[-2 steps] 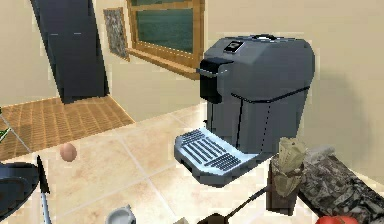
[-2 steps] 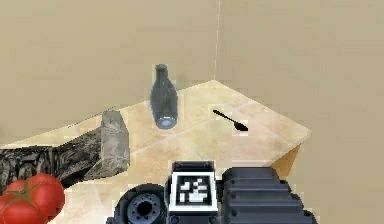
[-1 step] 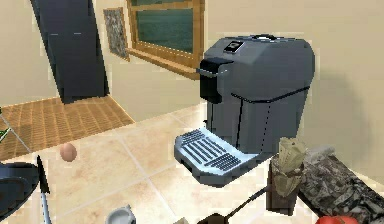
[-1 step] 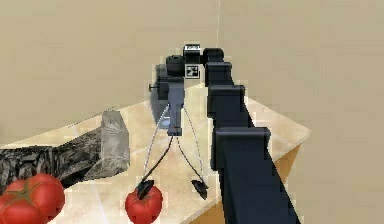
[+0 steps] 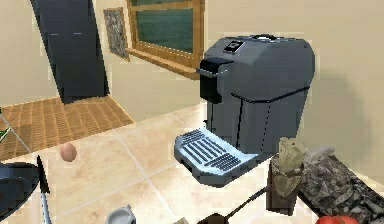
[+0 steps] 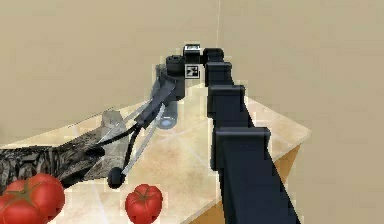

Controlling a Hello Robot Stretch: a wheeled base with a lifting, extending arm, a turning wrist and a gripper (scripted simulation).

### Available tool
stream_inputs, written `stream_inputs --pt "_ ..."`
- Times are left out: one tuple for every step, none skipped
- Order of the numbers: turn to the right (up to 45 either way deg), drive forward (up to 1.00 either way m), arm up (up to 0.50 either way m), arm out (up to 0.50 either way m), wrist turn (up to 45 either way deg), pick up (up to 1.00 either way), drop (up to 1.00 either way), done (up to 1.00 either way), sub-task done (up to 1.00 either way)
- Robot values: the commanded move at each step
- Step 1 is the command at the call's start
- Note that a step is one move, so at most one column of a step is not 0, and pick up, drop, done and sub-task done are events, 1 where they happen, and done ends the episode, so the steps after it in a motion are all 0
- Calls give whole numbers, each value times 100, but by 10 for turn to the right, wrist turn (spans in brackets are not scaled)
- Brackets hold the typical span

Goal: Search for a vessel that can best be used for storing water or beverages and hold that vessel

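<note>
arm side view: the gripper (image 6: 115, 160) sits left of the dark arm (image 6: 235, 140), above a pale counter (image 6: 185, 165). a pale see-through cylinder (image 6: 168, 116) stands on the counter just left of the arm, beside the gripper's body. i cannot tell whether the gripper holds anything. red tomatoes (image 6: 143, 203) lie farther left of the arm.

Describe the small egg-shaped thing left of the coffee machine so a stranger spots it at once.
Find the big grey coffee machine on the pale countertop. Left of it, near the counter's far edge, lies the egg-shaped thing. It is small, smooth and pinkish-brown; the dark round thing below it is far bigger.
</note>
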Motion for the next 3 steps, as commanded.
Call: stream_inputs --pt "0 0 0 0 450 0 0 0 0" --pt "0 0 0 0 450 0 0 0 0" --pt "0 0 0 0 270 0 0 0 0"
